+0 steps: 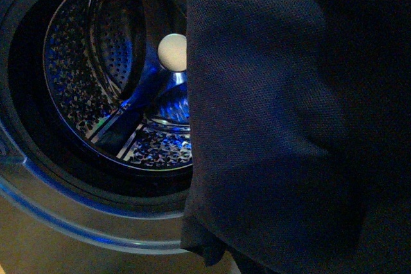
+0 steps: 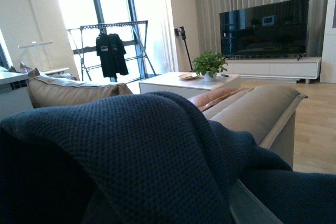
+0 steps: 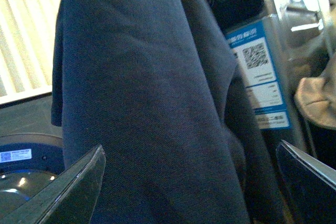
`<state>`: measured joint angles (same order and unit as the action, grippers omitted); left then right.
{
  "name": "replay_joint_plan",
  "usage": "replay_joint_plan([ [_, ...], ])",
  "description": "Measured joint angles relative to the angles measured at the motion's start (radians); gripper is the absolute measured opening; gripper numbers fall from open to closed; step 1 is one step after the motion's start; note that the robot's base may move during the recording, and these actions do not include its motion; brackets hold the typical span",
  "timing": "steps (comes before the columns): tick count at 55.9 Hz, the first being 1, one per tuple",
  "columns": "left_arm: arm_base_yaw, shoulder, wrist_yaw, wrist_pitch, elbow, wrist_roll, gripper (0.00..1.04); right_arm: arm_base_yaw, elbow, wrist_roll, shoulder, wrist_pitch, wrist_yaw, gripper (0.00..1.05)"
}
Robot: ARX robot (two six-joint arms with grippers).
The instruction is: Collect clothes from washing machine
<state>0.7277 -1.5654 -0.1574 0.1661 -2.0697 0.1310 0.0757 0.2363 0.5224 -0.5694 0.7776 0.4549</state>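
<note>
Navy clothes (image 1: 282,126) hanging vertically, edge downward, before washing machine (image 1: 64,184)

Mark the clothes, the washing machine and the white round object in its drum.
clothes (image 1: 289,126): front view, middle of the hanging fabric.
washing machine (image 1: 83,75): front view, perforated drum wall.
white round object (image 1: 172,51): front view, centre of its visible part.

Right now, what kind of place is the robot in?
Probably a home's living room with laundry going on: a sofa, a big TV and a drying rack show in the left wrist view, and the washing machine is right in front.
</note>
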Motion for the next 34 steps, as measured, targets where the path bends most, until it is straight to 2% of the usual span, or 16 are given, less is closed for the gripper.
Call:
replay_joint_plan([
  [8, 0.0, 0.0, 0.0, 0.0, 0.0, 0.0, 0.05, 0.063, 0.027, 0.002, -0.116, 0.072, -0.017, 0.97],
  [19, 0.0, 0.0, 0.0, 0.0, 0.0, 0.0, 0.05, 0.157, 0.076, -0.05, -0.235, 0.14, -0.092, 0.97],
  [34, 0.0, 0.0, 0.0, 0.0, 0.0, 0.0, 0.05, 0.21, 0.145, -0.147, -0.407, 0.242, -0.165, 0.97],
])
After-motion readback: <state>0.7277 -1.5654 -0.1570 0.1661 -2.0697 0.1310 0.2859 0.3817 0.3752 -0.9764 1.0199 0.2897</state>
